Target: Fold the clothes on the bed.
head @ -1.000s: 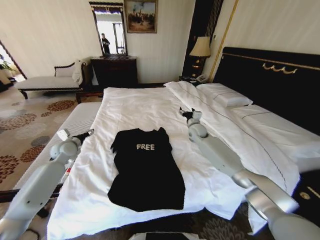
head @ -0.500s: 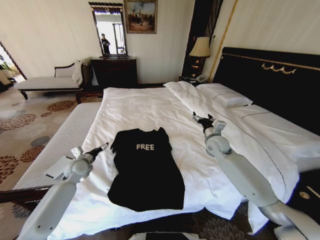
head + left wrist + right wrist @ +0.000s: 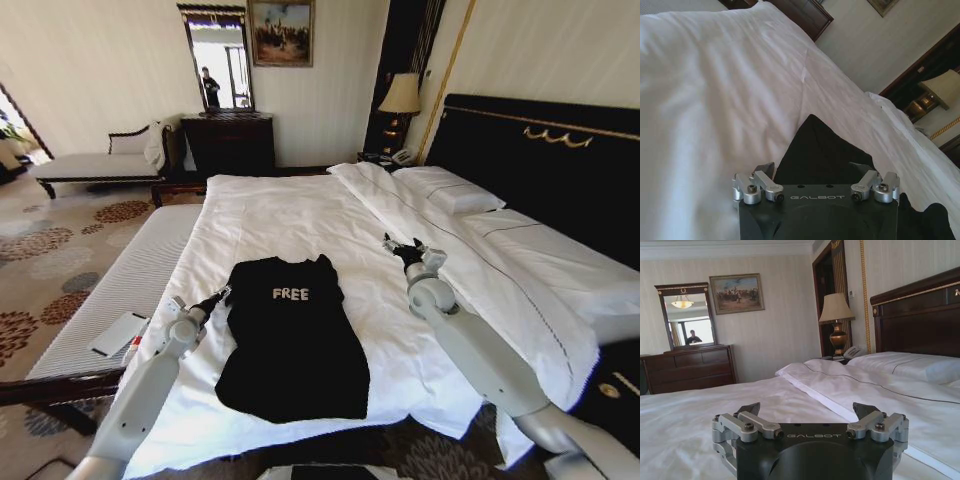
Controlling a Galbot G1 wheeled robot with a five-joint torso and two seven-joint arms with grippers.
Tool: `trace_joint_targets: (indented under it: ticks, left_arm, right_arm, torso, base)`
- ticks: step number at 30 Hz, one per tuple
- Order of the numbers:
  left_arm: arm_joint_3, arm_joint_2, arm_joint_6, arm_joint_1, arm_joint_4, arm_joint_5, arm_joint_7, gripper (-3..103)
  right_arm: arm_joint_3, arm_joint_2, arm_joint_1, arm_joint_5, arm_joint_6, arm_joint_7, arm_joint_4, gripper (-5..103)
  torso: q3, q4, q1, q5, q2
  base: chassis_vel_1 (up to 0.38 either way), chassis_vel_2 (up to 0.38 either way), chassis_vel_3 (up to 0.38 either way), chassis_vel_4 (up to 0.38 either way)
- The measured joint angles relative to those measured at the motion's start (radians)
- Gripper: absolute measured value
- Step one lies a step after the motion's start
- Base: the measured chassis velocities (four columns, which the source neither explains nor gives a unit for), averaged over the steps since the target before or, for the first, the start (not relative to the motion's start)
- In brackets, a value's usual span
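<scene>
The clothes are one black T-shirt [image 3: 292, 340] lying flat on the white duvet of the bed [image 3: 280, 205], white "FREE" lettering up, collar toward the far wall. My left gripper [image 3: 218, 297] is open and hovers low right beside the shirt's left sleeve. In the left wrist view that gripper [image 3: 812, 169] points at the black sleeve corner [image 3: 821, 150], nothing between its fingers. My right gripper [image 3: 402, 246] stands open over bare duvet, well to the right of the shirt's collar. The right wrist view shows it [image 3: 807, 410] holding nothing.
A dark headboard [image 3: 540, 160] and pillows [image 3: 450, 190] bound the bed on the right. A striped bench [image 3: 110, 300] with a white flat object [image 3: 118, 333] runs along the bed's left side. A dresser [image 3: 228, 142], a lamp [image 3: 401, 97] and a chaise [image 3: 95, 165] stand at the far wall.
My left arm has swung in over the bed's edge, bringing its gripper up to the shirt's left sleeve. My right gripper has moved right and toward me, away from the collar.
</scene>
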Motion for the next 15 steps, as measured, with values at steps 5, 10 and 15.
trace_joint_targets:
  ticks: [5, 10, 15]
  left_arm:
    - [0.004, -0.001, -0.008, -0.007, 0.005, 0.002, 0.01, 70]
    - [0.006, 0.012, -0.011, 0.0, -0.002, 0.006, 0.02, 54]
    - [0.0, 0.013, -0.02, 0.002, 0.001, 0.012, 0.029, 32]
  right_arm:
    - [-0.007, 0.006, 0.015, 0.0, 0.001, -0.001, -0.025, 100]
    - [-0.008, 0.012, 0.022, -0.002, 0.002, -0.005, -0.045, 100]
    - [-0.008, 0.017, 0.017, -0.007, 0.002, -0.007, -0.052, 100]
  torso:
    - [0.0, -0.0001, 0.0, 0.0, 0.0]
    - [0.0, 0.0001, 0.0, 0.0, 0.0]
    - [0.0, 0.0, 0.0, 0.0, 0.0]
  base:
    - [0.0, 0.0, 0.0, 0.0]
    - [0.0, 0.0, 0.0, 0.0]
    - [0.0, 0.0, 0.0, 0.0]
